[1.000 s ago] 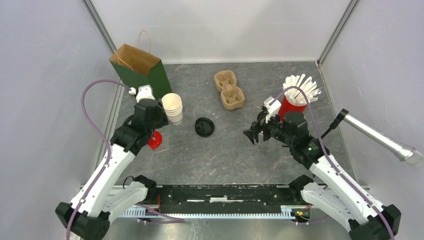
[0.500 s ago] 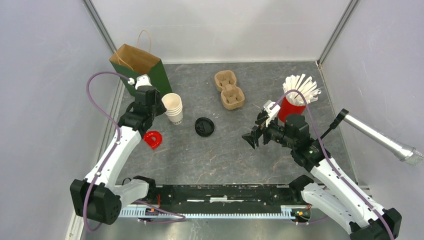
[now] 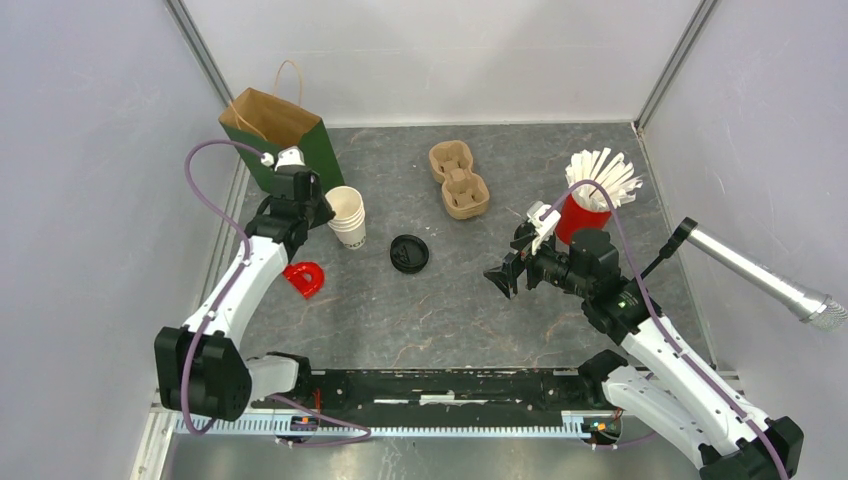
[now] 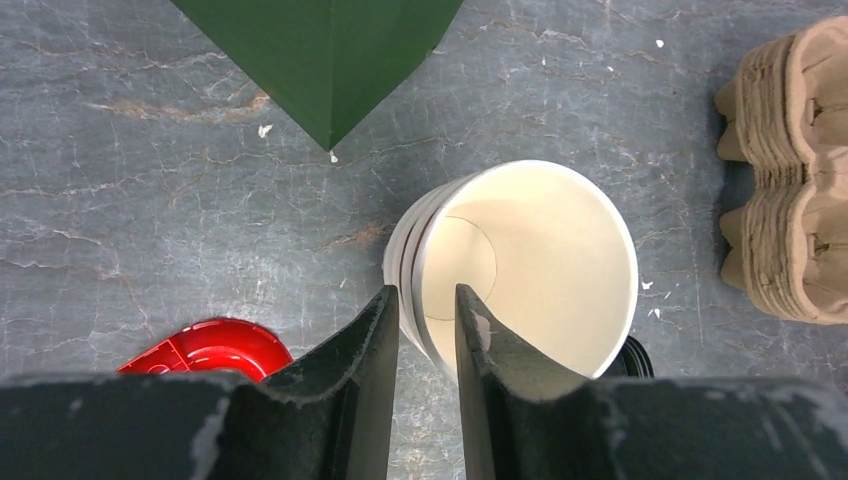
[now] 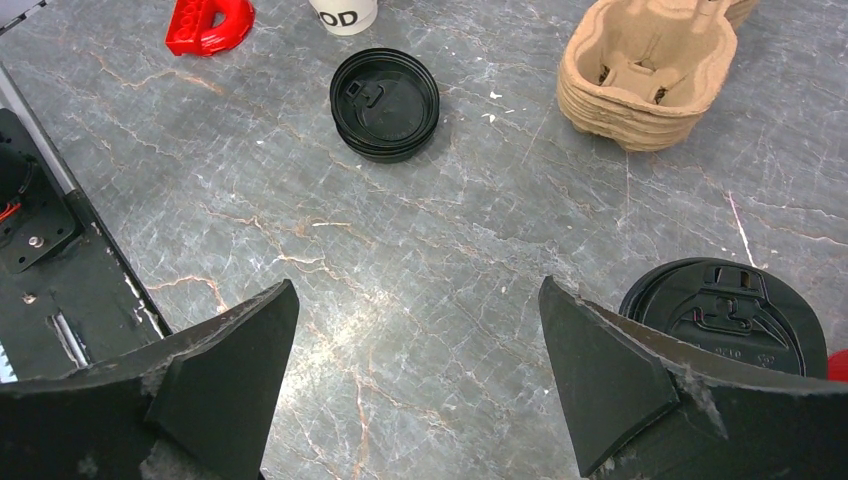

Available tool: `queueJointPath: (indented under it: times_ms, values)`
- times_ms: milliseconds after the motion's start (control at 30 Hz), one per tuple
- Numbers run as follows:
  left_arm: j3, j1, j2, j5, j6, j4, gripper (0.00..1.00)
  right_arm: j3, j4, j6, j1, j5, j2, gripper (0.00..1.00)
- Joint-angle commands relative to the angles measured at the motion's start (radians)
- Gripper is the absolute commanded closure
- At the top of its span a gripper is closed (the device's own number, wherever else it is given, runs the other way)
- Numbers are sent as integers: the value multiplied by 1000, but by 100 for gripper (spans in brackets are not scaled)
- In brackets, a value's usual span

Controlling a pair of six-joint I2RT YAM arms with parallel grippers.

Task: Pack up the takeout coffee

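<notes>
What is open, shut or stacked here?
Green paper bag: upright, open.
White paper cups: stacked, lidless.
Loose black plastic lids: stacked.
Brown pulp cup carriers: stacked, empty.
Black-lidded takeout coffee: lid on.
Red cup of white straws: upright.
Left pincer: astride cup rim.
Right pincer: wide open.

We look down on a dark grey tabletop with a marbled stone pattern (image 3: pixel 480 300), crossed by thin pale and rust-coloured veins. Some small white crumbs lie on it. Three plain walls of pale lilac-grey close it in: a back wall (image 3: pixel 430 50), a left wall (image 3: pixel 80 150) and a right wall (image 3: pixel 770 130). In each back corner a slim grey metal post (image 3: pixel 200 55) rises and leans outward. Along the near edge runs a long black metal rail (image 3: pixel 440 385). The light is soft and even, with faint shadows, and in the right wrist view we see a pale sheen on the stone surface. We see no window.
</notes>
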Motion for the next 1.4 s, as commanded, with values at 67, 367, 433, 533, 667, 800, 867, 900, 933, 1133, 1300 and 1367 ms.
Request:
queueJointPath:
  times_ms: [67,367,433,533,667,800,867,900,933,1133,1300,1367]
  values:
    - [13,10,34,18,-21,32,71,0,30,-14,0,-11,-5,3]
    - [35,10,17,34,7,18,78,-5,26,-20,1,-6,-3,3]
    - [45,11,13,40,15,9,79,-6,29,-20,2,-6,3,3]
    - [65,10,9,46,24,-11,80,-6,28,-20,0,-8,9,2]
    - [92,11,11,57,34,-37,81,-10,31,-20,1,-8,14,2]
    - [105,10,13,77,42,-46,86,-13,34,-20,1,-8,16,2]
    - [110,11,21,83,47,-51,88,-13,33,-20,1,-10,15,2]
    - [114,11,27,79,47,-58,86,-13,33,-20,1,-9,16,2]
    - [117,11,33,75,47,-66,84,-13,32,-20,1,-9,15,2]
    - [116,11,49,47,50,-75,75,-8,30,-20,1,-9,12,2]
    - [116,11,59,41,53,-77,74,-8,26,-20,1,-8,9,2]
    - [114,11,64,36,52,-77,71,-8,28,-20,1,-7,8,2]
